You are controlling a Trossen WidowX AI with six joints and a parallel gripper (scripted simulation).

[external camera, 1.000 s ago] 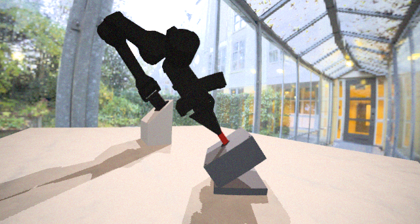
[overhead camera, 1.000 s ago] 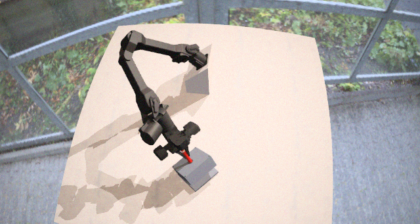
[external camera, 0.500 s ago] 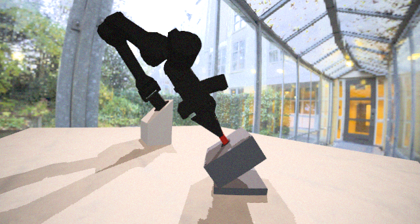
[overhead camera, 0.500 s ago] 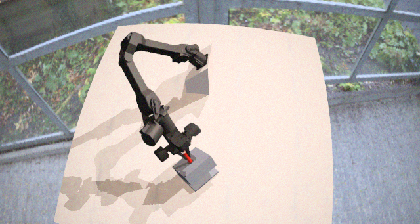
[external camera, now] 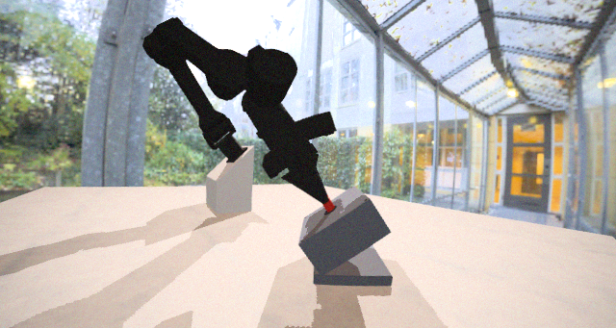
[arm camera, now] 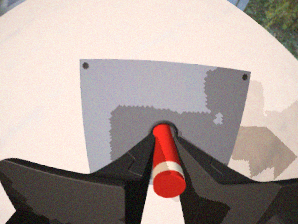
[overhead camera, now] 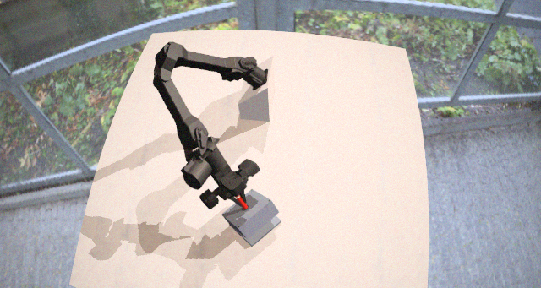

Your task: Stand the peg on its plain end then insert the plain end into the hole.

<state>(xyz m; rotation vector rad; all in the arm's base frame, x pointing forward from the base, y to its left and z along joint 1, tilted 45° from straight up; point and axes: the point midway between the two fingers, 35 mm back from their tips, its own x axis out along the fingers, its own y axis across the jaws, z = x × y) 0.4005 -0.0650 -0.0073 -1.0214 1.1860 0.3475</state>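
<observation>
The red cylindrical peg with a white band (overhead camera: 242,202) (external camera: 329,206) (arm camera: 167,155) is pinched between the black gripper's fingers (overhead camera: 239,198) (external camera: 327,201), lower end hidden in the grey sloped panel's hole (arm camera: 165,125) just beyond them. The pale tabletop (overhead camera: 338,153) (external camera: 120,251) (arm camera: 45,90) spreads below, inside a glass-walled room; hole depth can't be made out.
</observation>
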